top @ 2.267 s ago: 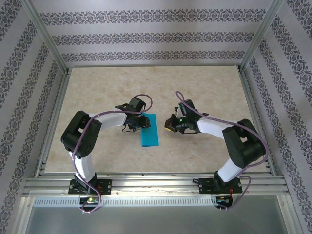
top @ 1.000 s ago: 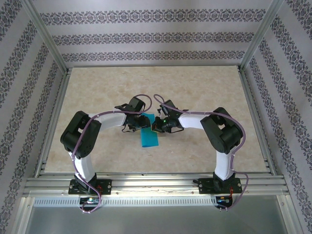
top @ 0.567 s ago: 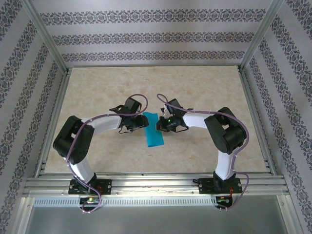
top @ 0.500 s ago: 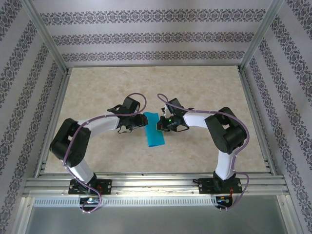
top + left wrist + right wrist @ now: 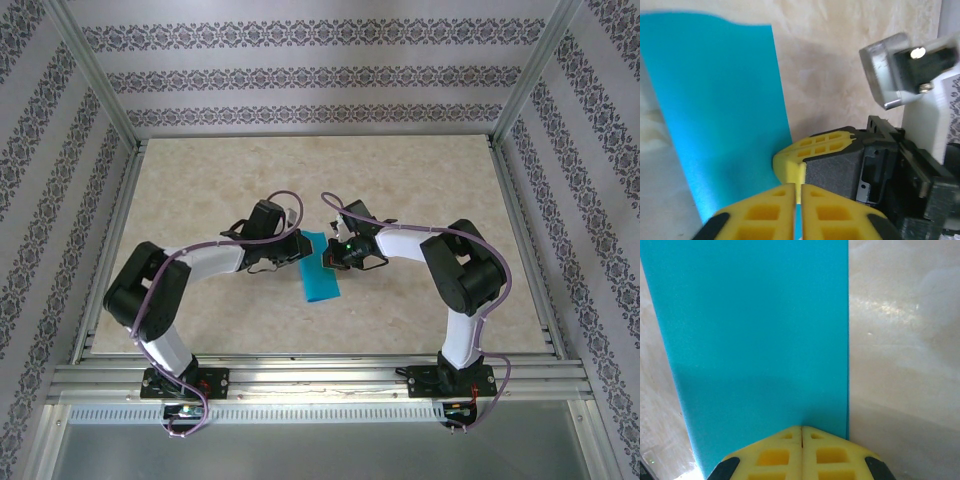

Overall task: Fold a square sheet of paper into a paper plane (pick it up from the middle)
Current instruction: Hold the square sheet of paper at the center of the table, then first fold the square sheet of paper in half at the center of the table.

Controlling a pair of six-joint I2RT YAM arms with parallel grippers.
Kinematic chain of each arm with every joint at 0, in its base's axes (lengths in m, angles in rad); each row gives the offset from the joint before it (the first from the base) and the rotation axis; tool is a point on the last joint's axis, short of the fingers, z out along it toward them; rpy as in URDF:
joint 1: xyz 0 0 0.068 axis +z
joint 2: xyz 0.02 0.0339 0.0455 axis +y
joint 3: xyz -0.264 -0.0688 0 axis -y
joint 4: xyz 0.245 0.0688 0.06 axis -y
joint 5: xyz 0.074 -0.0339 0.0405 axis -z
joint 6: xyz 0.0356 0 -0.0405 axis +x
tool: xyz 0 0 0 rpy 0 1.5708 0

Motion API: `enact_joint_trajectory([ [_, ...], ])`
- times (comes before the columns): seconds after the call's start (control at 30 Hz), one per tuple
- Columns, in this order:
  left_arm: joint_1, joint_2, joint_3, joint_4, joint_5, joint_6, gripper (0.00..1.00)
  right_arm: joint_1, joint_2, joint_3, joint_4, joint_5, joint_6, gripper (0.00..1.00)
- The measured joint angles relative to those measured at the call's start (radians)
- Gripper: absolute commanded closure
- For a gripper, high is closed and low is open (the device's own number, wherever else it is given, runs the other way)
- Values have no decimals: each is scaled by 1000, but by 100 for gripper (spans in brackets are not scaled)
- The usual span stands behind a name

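Observation:
The sheet of paper (image 5: 320, 282) is teal-blue and lies folded into a long narrow strip at mid-table. My left gripper (image 5: 299, 248) is at the strip's far left edge. In the left wrist view the left gripper (image 5: 796, 200) is nearly shut above the paper (image 5: 715, 110), with a little teal seen beyond the yellow pads. My right gripper (image 5: 329, 258) comes in from the right, shut. Its closed tip (image 5: 801, 431) rests on the flat paper (image 5: 755, 335) near the paper's right edge. The right gripper's yellow fingertip (image 5: 792, 162) sits just ahead of the left one. A paper plane is out of view.
The beige marbled table (image 5: 420, 180) is ringed by an aluminium frame (image 5: 300, 378) and patterned walls. Both arms bend inward and nearly meet over the strip, with purple cables looping above the wrists.
The right arm swung in from the right and set its shut tip on the strip. The left gripper, partly open before, has nearly closed above the paper's edge after shifting slightly right.

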Motion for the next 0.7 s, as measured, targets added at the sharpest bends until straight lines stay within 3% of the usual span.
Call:
enact_joint_trajectory([
  [0.7, 2, 69, -114, 79, -27, 11, 91, 0, 0, 0, -1, 0, 5, 100],
])
